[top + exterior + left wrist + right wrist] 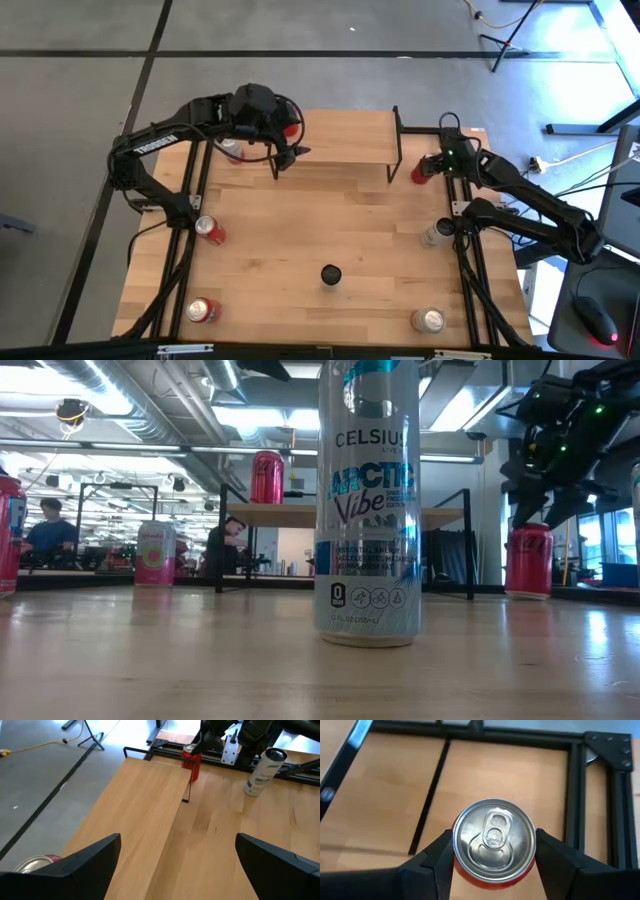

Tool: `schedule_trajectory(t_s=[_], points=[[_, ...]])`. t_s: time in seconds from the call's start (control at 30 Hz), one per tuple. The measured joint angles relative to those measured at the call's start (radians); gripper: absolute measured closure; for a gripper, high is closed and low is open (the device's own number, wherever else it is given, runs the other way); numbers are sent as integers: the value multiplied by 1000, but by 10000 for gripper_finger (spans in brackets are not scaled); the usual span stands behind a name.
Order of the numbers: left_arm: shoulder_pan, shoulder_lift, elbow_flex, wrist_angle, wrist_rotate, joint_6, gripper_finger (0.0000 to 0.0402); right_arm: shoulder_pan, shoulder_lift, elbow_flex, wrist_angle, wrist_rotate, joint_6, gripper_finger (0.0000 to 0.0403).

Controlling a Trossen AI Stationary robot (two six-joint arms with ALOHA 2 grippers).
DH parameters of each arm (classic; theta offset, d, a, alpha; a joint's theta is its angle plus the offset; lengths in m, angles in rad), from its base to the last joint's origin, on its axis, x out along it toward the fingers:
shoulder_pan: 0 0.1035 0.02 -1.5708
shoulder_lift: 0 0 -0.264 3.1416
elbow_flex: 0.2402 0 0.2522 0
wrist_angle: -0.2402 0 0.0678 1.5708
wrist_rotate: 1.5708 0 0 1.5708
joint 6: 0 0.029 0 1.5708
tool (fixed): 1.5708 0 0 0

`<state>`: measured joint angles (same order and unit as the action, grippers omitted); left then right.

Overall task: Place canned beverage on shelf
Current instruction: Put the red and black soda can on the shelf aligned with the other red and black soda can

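One red can [267, 477] already stands on the shelf [345, 140]; right gripper [494, 851] fingers clamped on another red can [494, 840] beside it, unlifted; left gripper [177, 862] fingers wide apart, empty

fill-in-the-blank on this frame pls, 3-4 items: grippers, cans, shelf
1. The right gripper has its fingers on either side of a ____ can with a silver top.
2. The left gripper hangs with its jaws ____ above the shelf.
3. In the low view, one red can stands on top of the ____.
4. The tall can at the table's middle bears the brand name ____.

Missing words: red; open; shelf; Celsius
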<state>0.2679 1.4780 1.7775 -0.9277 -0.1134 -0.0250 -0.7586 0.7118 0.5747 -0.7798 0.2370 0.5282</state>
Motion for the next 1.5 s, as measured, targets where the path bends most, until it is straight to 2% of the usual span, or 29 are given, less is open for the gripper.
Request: schedule_trajectory(t_s=[0.43,0.83,1.13,1.3,1.5], points=[[-39,0,0,1,0,-21,20,5,6,-2,16,-196,-19,194],[-62,0,0,0,-4,-27,20,295,12,-2,25,-162,-3,194],[-67,0,0,-16,-1,-26,20,514,89,-2,149,-186,-76,189],[-114,4,-6,-92,3,-44,20,583,177,-2,284,-191,-164,188],[-190,-3,-133,-37,43,-45,20,603,264,0,412,-196,-197,187]])
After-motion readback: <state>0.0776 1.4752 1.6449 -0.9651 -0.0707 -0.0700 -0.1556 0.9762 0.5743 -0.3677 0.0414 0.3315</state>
